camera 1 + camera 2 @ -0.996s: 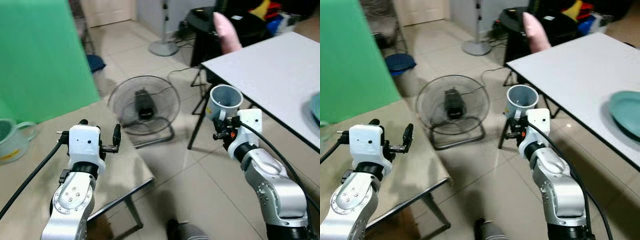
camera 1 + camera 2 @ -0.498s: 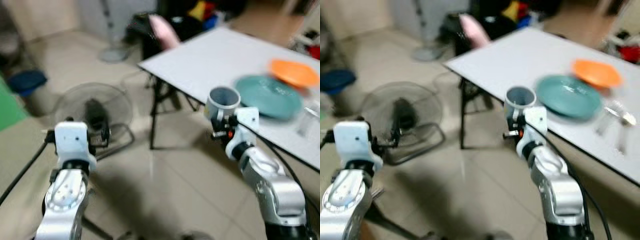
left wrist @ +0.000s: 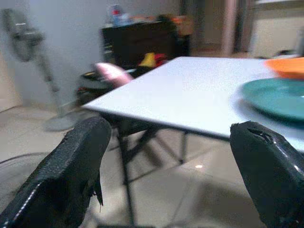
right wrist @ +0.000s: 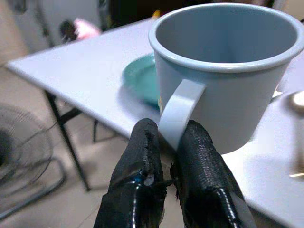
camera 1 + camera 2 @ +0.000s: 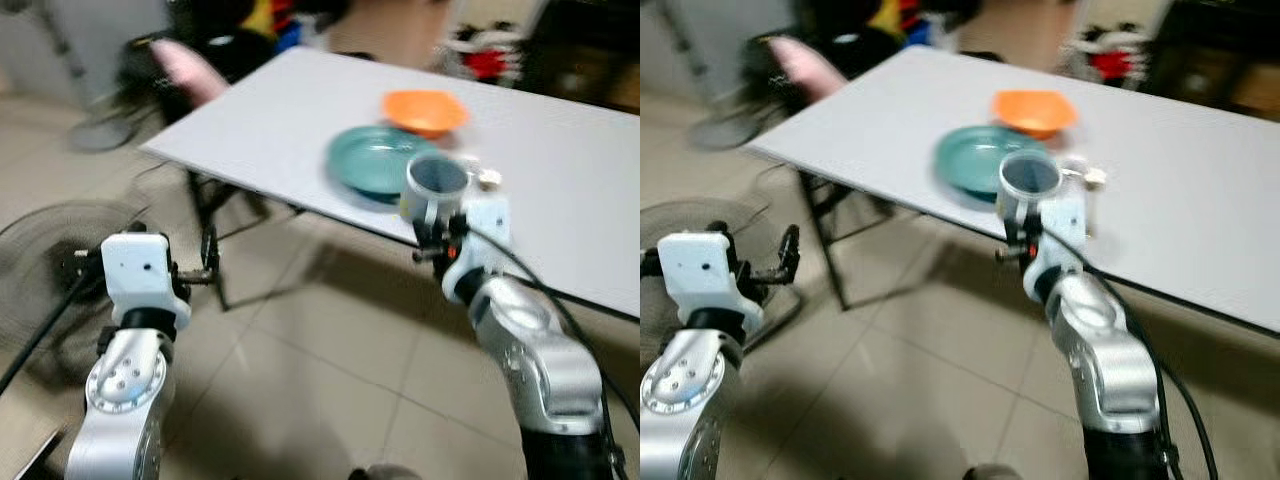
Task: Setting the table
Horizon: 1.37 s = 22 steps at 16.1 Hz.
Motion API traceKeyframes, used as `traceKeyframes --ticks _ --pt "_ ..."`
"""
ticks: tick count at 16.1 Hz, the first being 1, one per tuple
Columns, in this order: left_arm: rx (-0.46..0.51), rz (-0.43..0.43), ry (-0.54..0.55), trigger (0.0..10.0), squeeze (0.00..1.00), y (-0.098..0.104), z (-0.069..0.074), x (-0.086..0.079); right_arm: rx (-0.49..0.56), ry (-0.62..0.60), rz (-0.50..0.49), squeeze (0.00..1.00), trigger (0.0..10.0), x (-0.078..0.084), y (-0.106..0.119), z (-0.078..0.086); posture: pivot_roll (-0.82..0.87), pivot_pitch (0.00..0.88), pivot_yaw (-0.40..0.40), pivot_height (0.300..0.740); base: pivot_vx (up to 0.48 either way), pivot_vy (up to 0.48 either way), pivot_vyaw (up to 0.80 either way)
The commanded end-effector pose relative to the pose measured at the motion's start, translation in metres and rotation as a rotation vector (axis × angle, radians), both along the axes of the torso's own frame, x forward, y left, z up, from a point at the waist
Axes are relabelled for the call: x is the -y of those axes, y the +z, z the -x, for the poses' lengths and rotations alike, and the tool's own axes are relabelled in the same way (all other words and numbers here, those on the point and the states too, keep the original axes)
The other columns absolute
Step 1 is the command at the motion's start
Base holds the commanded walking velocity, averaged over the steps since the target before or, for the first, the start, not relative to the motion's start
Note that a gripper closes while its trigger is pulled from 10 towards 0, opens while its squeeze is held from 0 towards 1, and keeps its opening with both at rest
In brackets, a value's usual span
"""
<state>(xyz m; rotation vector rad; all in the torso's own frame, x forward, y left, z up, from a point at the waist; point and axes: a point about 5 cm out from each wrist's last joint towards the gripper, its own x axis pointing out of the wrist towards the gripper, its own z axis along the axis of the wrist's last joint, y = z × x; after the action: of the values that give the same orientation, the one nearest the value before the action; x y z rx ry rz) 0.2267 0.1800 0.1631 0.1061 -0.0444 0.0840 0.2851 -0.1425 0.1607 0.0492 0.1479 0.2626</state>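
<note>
My right gripper is shut on the handle of a pale blue mug, held upright at the near edge of the white table. The same mug shows in the eye views in front of a teal plate. An orange bowl sits just beyond the plate. A small metal utensil lies blurred beside the mug. My left gripper is open and empty, held out over the floor short of the table; its fingers show in the left eye view.
A floor fan lies on the tiles at the left. A pink object and dark clutter stand past the table's far left corner. Tiled floor lies between me and the table.
The camera has swung right: the white table with plate and bowl now sits straight ahead and closer, the fan has slid to the left edge. The mug stays in my right gripper.
</note>
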Motion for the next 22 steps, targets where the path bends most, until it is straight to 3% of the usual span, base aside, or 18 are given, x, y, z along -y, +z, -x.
traceKeyframes --ticks 1,8,16,19,22 --pt "-0.010 0.004 -0.016 10.0 0.00 -0.001 -0.003 0.003 0.034 0.003 -0.002 0.00 10.0 0.000 0.007 -0.003 -0.12 0.028 0.017 0.740 0.405 0.000 0.00" --pt "-0.018 0.015 -0.041 10.0 0.00 -0.002 -0.005 0.005 0.032 0.019 0.032 0.00 10.0 0.003 0.011 -0.012 -0.12 0.021 0.003 0.740 0.407 0.000 0.00" --pt "-0.025 0.025 -0.117 10.0 0.00 -0.004 -0.007 0.012 0.042 0.017 0.049 0.00 10.0 0.006 0.017 -0.017 -0.13 0.007 -0.011 0.740 0.405 0.000 -0.80" --pt "-0.014 0.017 -0.117 10.0 0.00 -0.002 -0.009 0.010 0.032 0.054 0.057 0.00 10.0 0.005 0.014 -0.020 -0.13 0.003 -0.020 0.740 0.400 0.000 -0.15" --pt "-0.004 -0.017 -0.123 10.0 0.00 0.003 -0.009 0.004 0.002 0.107 -0.007 0.00 10.0 -0.004 0.008 -0.023 -0.12 0.009 -0.016 0.740 0.389 0.000 0.00"
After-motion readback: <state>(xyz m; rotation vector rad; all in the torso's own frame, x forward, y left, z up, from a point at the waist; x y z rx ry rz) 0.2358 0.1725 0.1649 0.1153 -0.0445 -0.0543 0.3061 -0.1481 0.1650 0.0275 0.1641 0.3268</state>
